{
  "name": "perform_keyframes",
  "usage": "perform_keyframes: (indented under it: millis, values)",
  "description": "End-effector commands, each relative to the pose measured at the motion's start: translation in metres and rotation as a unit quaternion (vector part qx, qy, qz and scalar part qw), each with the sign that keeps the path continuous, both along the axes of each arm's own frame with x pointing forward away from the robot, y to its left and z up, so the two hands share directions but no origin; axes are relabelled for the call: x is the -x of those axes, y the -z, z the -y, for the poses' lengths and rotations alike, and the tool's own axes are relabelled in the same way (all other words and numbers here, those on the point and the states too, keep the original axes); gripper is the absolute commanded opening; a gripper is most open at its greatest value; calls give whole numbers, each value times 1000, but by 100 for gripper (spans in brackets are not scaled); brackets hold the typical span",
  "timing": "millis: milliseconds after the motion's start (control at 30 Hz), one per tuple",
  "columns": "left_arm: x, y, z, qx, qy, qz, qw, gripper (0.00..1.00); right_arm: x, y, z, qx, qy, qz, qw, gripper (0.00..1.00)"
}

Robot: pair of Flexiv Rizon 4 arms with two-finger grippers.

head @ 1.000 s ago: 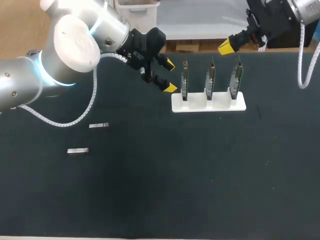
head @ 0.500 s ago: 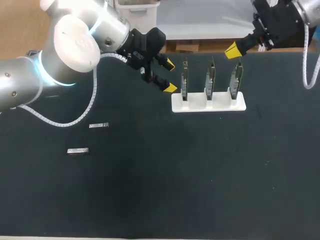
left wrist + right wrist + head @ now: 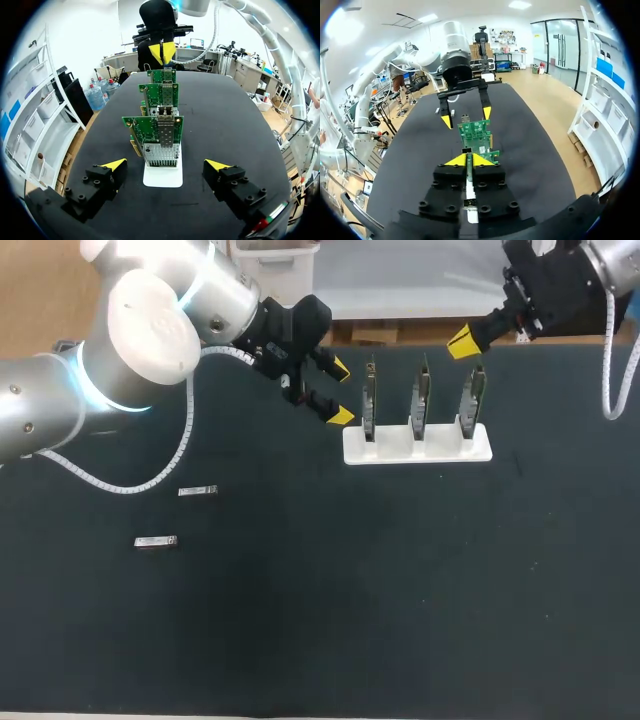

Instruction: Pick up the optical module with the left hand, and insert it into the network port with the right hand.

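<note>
Nearest, flat on the dark worktop (image 3: 300, 640) and well to the left of the white stand (image 3: 417, 452): one optical module (image 3: 157, 541), with a second module (image 3: 198, 491) a little closer to the stand. Small, slim, silvery bars. Probably light, stiff, slick-cased and low-lying; best pinched across the long sides, midway. Just left of the stand, hovering wide open and empty: left pincer (image 3: 341, 392). Beyond the stand, over the rightmost card (image 3: 472, 395): right pincer (image 3: 463, 340), tips drawn together, apparently on nothing.
</note>
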State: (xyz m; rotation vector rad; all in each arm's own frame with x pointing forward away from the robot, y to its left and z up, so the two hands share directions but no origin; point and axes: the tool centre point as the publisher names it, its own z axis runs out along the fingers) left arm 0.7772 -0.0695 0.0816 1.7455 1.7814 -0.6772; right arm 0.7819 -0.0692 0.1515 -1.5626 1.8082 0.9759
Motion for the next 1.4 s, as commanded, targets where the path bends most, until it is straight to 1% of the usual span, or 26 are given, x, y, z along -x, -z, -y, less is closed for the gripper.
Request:
perform_keyframes:
  millis: [33, 267, 400, 567, 633, 667, 800, 933, 1067, 1300, 1400]
  values:
    - [0, 0, 0, -2, -1, -1, 1000, 100, 0, 0, 0, 0, 1, 1, 1000, 100]
    - [0, 0, 0, -2, -1, -1, 1000, 100, 0, 0, 0, 0, 1, 1, 1000, 100]
    - [0, -2, -2, -2, -9, 7, 1000, 100, 0, 0, 0, 0, 1, 1, 1000, 100]
    - [0, -3, -13, -15, -24, 17, 999, 100, 0, 0, 0, 0, 1, 1, 1000, 100]
    - [2, -1, -19, -39, -22, 37, 998, 100, 0, 0, 0, 0, 1, 1, 1000, 100]
    - [4, -1, -23, -39, -22, 35, 998, 100, 0, 0, 0, 0, 1, 1, 1000, 100]
    - [9, -1, -42, -61, -28, 46, 997, 100, 0, 0, 0, 0, 1, 1, 1000, 100]
    - [15, 2, -66, -96, -39, 57, 993, 100, 0, 0, 0, 0, 1, 1, 1000, 100]
    - [24, 6, -93, -127, -61, 54, 989, 100, 0, 0, 0, 0, 1, 1, 1000, 100]
    - [36, 8, -138, -157, -89, 43, 983, 100, 0, 0, 0, 0, 1, 1, 1000, 100]
    - [39, 13, -155, -173, -101, 35, 979, 100, 0, 0, 0, 0, 1, 1, 1000, 100]
